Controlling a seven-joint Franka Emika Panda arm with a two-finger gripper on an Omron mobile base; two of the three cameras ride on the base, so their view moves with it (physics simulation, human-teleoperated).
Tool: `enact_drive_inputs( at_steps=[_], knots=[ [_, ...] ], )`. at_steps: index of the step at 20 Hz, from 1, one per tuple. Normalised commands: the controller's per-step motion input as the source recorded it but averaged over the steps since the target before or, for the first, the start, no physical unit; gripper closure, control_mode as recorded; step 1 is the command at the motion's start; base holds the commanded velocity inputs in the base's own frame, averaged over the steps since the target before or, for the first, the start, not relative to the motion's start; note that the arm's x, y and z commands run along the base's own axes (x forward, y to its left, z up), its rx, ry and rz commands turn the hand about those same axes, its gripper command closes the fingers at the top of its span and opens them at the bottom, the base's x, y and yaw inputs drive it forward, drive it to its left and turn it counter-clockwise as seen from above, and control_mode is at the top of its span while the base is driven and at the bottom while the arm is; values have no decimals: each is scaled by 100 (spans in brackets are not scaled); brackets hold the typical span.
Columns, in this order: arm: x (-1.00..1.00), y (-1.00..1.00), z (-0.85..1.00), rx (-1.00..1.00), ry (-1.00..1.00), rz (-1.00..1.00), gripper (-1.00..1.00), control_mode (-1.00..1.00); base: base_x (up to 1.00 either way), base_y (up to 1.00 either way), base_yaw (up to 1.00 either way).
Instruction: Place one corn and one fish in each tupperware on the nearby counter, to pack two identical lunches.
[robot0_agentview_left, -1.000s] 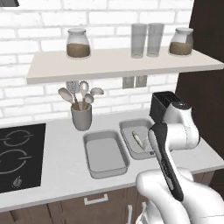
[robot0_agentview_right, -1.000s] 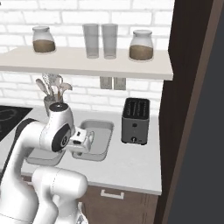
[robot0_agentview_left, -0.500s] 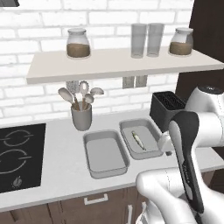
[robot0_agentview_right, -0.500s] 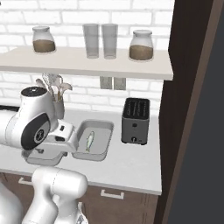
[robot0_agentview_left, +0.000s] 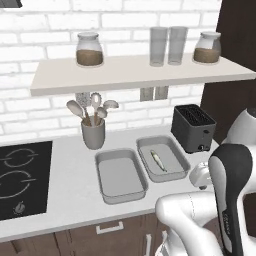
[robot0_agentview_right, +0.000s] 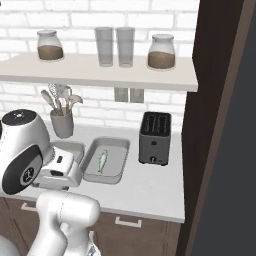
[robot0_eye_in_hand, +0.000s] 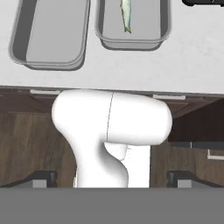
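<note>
Fingertips (robot0_eye_in_hand: 41, 178) far apart at hand view's bottom corners, jaws wide, nothing between them, touching nothing. Gripper (robot0_eye_in_hand: 112, 179) pulled back off counter (robot0_agentview_left: 65, 200) front edge, looking at both trays. Fish (robot0_agentview_left: 158, 160) lies flat in right tray (robot0_agentview_left: 176, 173), long axis along tray length, front-to-back on counter. Left tray (robot0_agentview_left: 106, 194) just beside it, bare. Toaster (robot0_agentview_left: 193, 128) right of trays.

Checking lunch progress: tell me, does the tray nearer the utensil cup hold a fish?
No, that tupperware lies bare; the fish is in the other.
</note>
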Motion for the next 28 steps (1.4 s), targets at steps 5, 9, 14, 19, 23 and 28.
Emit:
enact_drive_inputs(
  at_steps=[5, 9, 14, 19, 23, 28],
  knots=[
    [-12, 2, 0, 0, 0, 0, -100, -100, 0, 0, 0],
    [0, 0, 0, 0, 0, 0, -100, 100, -98, 23, -4],
    [0, 0, 0, 0, 0, 0, -100, 100, -100, 13, -25],
    [0, 0, 0, 0, 0, 0, -100, 100, -78, 1, -35],
    [0, 0, 0, 0, 0, 0, -100, 100, -64, -27, -32],
    [0, 0, 0, 0, 0, 0, -100, 100, -61, -65, -31]
  ],
)
